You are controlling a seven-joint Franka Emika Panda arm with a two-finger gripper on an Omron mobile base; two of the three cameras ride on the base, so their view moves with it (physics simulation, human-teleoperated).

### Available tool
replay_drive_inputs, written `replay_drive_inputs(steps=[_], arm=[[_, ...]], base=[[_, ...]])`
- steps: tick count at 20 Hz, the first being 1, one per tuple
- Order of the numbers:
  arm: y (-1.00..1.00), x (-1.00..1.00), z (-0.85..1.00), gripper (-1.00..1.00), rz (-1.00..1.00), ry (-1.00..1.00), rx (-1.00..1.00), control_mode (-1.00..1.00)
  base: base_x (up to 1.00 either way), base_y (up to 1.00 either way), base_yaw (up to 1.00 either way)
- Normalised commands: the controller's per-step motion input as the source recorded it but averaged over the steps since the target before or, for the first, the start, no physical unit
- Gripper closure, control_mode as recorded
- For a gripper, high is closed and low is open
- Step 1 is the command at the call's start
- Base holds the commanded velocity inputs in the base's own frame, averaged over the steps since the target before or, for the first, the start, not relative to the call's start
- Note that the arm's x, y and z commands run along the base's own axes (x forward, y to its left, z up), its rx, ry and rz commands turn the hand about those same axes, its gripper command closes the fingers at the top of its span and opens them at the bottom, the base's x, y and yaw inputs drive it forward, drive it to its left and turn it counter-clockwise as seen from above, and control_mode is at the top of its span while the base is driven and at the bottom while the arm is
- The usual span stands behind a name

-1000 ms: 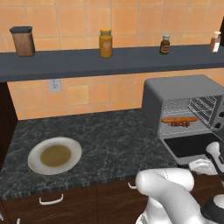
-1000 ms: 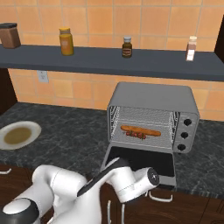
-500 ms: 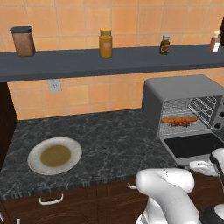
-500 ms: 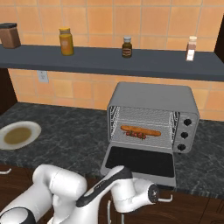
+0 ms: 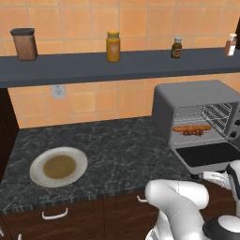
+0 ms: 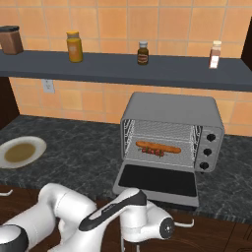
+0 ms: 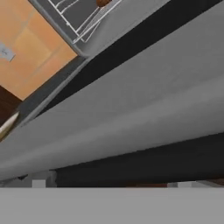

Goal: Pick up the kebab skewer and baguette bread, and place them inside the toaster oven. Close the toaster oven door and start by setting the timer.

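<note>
The toaster oven stands on the counter's right side. Its door is folded down flat. On the wire rack inside lies the baguette bread. The kebab skewer lies just in front of the bread. My gripper is low, at the door's front edge, open and holding nothing. The hand view looks up along the door's grey underside to the rack. My wrist hangs in front of the counter edge, below the door.
A plate with brown residue sits on the dark counter at the left. The shelf above carries several jars and bottles. Cabinet fronts with handles run below the counter edge.
My hand has sunk lower, down past the front edge of the open door. The door, bread and skewer have not moved.
</note>
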Motion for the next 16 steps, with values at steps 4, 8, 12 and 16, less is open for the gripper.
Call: replay_drive_inputs(steps=[4, 8, 12, 16], arm=[[0.4, 0.98, 0.64, -1.0, -0.19, -0.08, -0.12, -1.0], [0.43, 0.99, 0.65, -1.0, -0.19, -0.07, -0.14, -1.0], [0.41, 1.0, 0.54, -1.0, -0.18, -0.01, -0.15, -1.0], [0.47, 1.0, 0.47, -1.0, -0.18, 0.0, -0.16, -1.0]], base=[[0.0, 0.0, 0.0], [0.0, 0.0, 0.0], [0.0, 0.0, 0.0], [0.0, 0.0, 0.0]])
